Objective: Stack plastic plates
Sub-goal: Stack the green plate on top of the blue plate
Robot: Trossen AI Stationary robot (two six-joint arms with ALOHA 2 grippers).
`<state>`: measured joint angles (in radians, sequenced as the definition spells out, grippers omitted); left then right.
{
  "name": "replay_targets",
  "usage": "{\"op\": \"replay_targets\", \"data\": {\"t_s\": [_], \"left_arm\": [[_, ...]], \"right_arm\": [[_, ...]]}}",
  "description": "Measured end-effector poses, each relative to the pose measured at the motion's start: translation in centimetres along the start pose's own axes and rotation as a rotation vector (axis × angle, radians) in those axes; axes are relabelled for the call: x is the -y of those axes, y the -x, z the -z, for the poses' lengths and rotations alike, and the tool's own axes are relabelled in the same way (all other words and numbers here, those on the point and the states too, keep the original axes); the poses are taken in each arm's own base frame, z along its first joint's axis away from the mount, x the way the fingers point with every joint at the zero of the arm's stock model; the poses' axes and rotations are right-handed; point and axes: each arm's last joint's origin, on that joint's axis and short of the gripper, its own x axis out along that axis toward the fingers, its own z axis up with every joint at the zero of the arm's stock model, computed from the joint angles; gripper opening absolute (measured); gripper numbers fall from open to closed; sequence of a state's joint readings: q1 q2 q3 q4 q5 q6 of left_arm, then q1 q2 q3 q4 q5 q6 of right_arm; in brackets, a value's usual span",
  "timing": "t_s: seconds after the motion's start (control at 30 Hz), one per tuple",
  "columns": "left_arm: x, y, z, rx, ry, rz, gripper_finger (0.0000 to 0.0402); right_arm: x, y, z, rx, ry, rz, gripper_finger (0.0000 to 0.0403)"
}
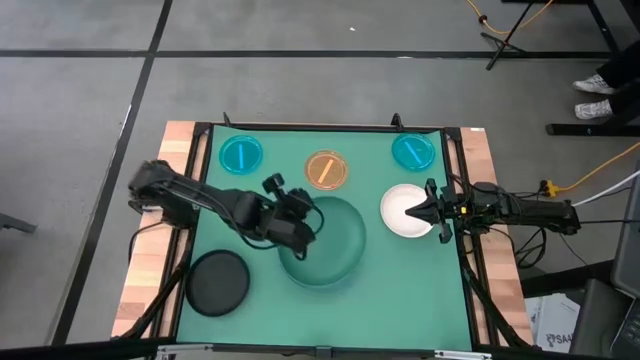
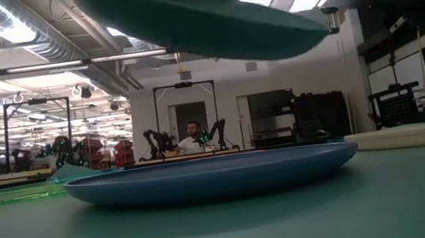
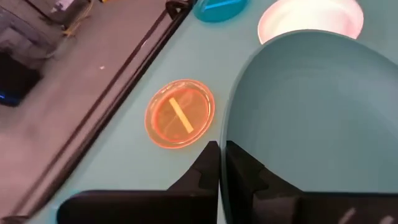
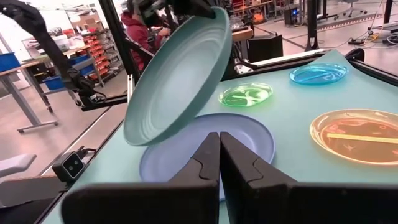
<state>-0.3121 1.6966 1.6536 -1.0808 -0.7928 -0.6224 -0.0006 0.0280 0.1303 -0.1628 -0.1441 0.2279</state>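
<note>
My left gripper is shut on the large dark-green plate and holds it tilted in the air over the table's middle. Directly under it the large light-blue plate lies flat on the mat. The black plate lies near left and the white plate to the right. Two cyan plates and the orange plate lie along the far side. The lime-green plate lies beyond the blue one. My right gripper waits shut over the white plate's right edge. My left gripper pinches the dark-green plate's rim on its left side, one finger over the upper face and one beneath. The fingers come slanting down from the table's left. The plate is lifted clear of the light-blue plate, with its held edge highest.
Wooden rails and black frame bars border the green mat on both sides. There is bare mat at the near right. A person sits in the room beyond the table's far edge.
</note>
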Motion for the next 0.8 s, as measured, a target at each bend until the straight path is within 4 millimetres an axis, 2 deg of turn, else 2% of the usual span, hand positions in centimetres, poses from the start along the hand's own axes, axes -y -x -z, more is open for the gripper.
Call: {"op": "replay_targets", "data": {"t_s": [0.17, 0.3, 0.57, 0.8], "left_arm": [[-2.2, -1.5, 2.7, 0.037, 0.102, 0.09, 0.0002], [-3.0, -3.5, 5.1, 0.043, 0.167, 0.153, 0.0002], [-2.5, -7.7, 8.6, 0.042, 0.251, 0.265, 0.0003], [-2.7, -9.1, 10.3, 0.041, 0.278, 0.278, 0.0005]], "right_arm": [[0.1, 0.0, 0.0, 0.007, 0.001, 0.029, 0.0001], [0.1, 0.0, 0.0, 0.01, 0.004, 0.047, 0.0001], [0.2, 0.0, 0.0, 0.005, 0.023, 0.056, 0.0001], [0.2, 0.0, 0.1, -0.003, 0.022, 0.06, 0.0001]]}}
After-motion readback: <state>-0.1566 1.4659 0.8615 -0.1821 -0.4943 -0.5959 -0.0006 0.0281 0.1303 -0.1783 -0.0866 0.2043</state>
